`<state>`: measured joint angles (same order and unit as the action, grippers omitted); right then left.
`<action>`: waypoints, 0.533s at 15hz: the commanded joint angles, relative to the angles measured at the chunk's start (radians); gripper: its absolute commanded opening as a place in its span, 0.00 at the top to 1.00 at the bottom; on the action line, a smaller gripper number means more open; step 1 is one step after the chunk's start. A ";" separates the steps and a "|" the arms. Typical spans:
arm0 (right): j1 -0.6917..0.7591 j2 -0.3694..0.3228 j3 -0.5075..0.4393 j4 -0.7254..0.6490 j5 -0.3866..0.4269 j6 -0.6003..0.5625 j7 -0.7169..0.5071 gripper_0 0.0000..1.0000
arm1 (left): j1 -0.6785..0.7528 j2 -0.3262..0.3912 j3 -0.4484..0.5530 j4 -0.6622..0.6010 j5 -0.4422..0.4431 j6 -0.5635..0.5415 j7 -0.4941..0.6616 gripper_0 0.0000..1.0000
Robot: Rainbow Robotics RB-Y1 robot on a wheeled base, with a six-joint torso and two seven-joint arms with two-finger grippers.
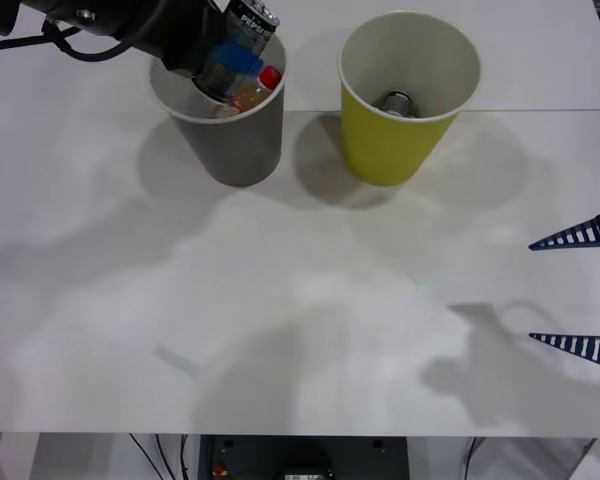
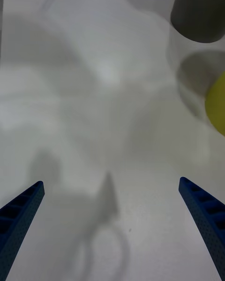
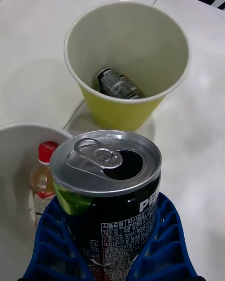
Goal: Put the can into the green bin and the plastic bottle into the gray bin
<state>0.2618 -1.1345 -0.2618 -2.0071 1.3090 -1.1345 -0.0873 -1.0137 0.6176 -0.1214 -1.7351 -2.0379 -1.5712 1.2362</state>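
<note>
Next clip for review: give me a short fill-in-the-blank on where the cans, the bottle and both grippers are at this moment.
1. The left gripper is shut on an opened ____ above the gray bin.
2. The plastic bottle with the red cap stands inside the ____ bin.
3. A second can lies at the bottom of the ____ bin.
4. The right gripper, at the table's right edge, has its blue fingers ____ and holds nothing.

Missing words: can; gray; green; open
</note>
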 commanded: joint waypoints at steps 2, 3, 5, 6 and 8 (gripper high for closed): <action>0.000 0.000 0.000 0.000 0.000 0.000 0.000 0.00 | -0.189 -0.096 -0.124 0.177 -0.137 0.000 -0.003 0.99; 0.000 0.000 0.000 0.000 0.000 0.000 0.000 0.00 | -0.227 -0.124 -0.133 0.233 -0.153 0.000 0.005 0.99; 0.000 0.000 0.000 0.000 0.000 0.000 0.000 0.00 | -0.296 -0.162 -0.158 0.382 -0.162 0.028 -0.001 1.00; 0.000 0.000 0.000 0.000 0.000 0.000 0.000 0.00 | -0.332 -0.180 -0.176 0.453 -0.159 0.085 -0.014 0.99; 0.000 0.000 0.000 0.000 0.000 0.000 0.000 0.00 | -0.385 -0.222 -0.201 0.563 -0.157 0.189 -0.015 1.00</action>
<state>0.2618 -1.1345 -0.2618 -2.0071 1.3090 -1.1345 -0.0873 -1.3816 0.4112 -0.3146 -1.2077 -2.1962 -1.4202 1.2217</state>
